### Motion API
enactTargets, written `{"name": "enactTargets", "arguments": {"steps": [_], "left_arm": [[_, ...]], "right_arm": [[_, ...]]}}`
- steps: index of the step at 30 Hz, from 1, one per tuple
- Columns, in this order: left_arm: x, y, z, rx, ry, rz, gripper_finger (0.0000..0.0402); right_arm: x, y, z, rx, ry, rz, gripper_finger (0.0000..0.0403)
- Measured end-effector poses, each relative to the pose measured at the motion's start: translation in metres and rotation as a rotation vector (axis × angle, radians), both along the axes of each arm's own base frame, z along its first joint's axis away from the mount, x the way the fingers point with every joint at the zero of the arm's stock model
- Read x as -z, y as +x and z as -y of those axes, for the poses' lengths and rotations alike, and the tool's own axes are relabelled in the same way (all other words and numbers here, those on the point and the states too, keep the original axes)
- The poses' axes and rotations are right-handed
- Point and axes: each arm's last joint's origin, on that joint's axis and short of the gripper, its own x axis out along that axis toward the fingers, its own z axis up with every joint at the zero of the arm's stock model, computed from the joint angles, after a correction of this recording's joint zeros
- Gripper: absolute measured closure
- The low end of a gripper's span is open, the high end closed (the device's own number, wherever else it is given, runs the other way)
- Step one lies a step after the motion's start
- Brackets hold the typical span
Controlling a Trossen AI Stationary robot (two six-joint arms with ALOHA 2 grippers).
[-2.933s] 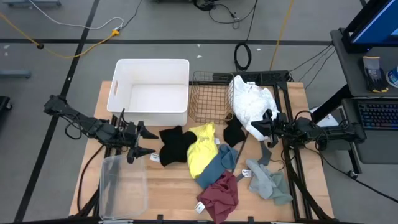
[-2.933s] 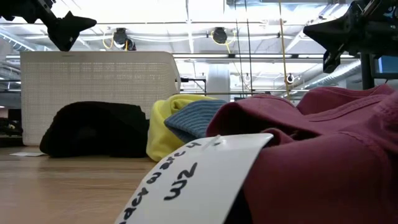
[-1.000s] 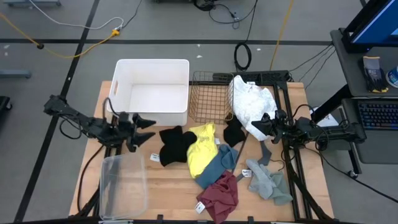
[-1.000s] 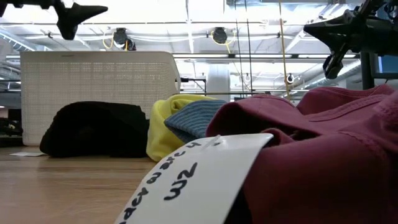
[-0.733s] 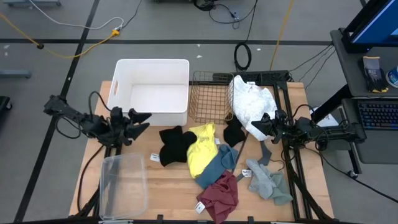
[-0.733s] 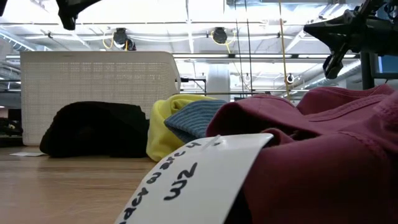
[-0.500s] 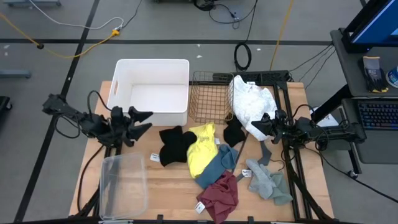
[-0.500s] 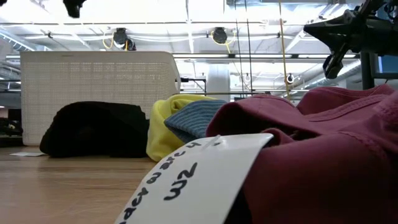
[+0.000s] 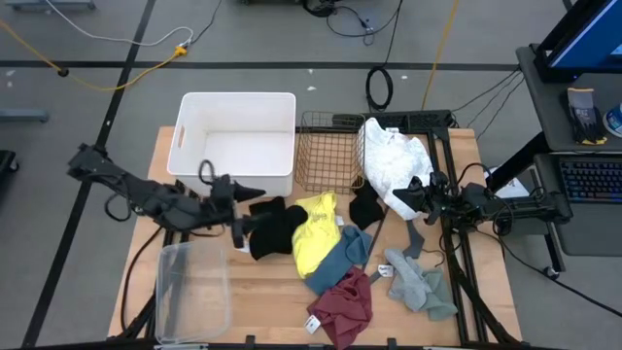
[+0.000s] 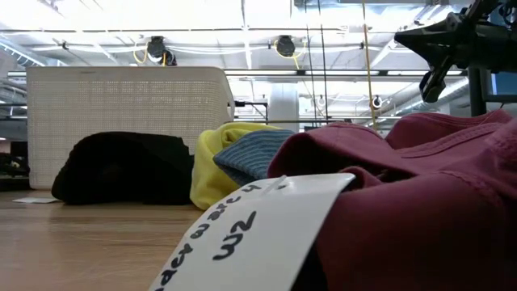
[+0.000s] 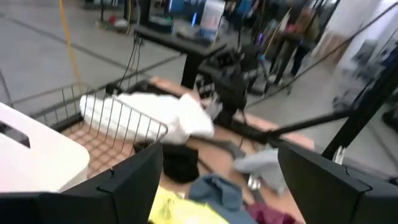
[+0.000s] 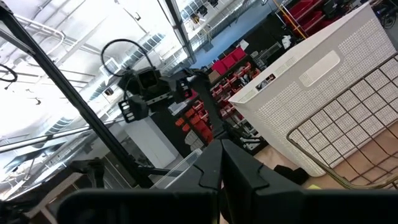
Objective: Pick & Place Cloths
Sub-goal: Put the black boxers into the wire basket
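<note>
The cloths lie in a heap on the wooden table: a black one (image 9: 271,227), a yellow one (image 9: 313,233), a blue-teal one (image 9: 346,255), a maroon one (image 9: 342,303) and grey-green ones (image 9: 418,282). A second black cloth (image 9: 364,207) lies by the white cloth (image 9: 393,163), which is beside the wire basket's right rim. My left gripper (image 9: 248,206) hovers open above the table beside the first black cloth's left edge, nothing between its fingers (image 11: 127,183). My right gripper (image 9: 418,194) waits shut near the white cloth.
A white bin (image 9: 233,146) and a wire basket (image 9: 328,151) stand at the far side. A clear plastic container (image 9: 191,287) sits at the near left. Paper tags (image 10: 250,234) hang off the cloths. A dark grey cloth (image 9: 416,239) lies by the right arm.
My left gripper has risen, leaving the top of the low view, and has reached toward the table's right edge, up to the black cloth. It has stayed open. The cloths have not moved.
</note>
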Motion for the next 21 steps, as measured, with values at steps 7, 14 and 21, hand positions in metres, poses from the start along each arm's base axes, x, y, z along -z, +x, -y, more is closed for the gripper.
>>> {"name": "enactTargets", "arguments": {"steps": [7, 14, 21], "left_arm": [[0.002, 0.024, 0.006, -0.035, -0.012, -0.125, 0.0078], [0.012, 0.041, -0.001, -0.039, -0.011, -0.180, 0.0078], [0.030, 0.052, -0.009, 0.010, -0.054, -0.309, 0.0078]], "right_arm": [[0.000, 0.000, 0.000, 0.000, 0.000, 0.000, 0.0399], [0.000, 0.000, 0.000, 0.000, 0.000, 0.000, 0.0399], [0.000, 0.000, 0.000, 0.000, 0.000, -0.001, 0.0399]]}}
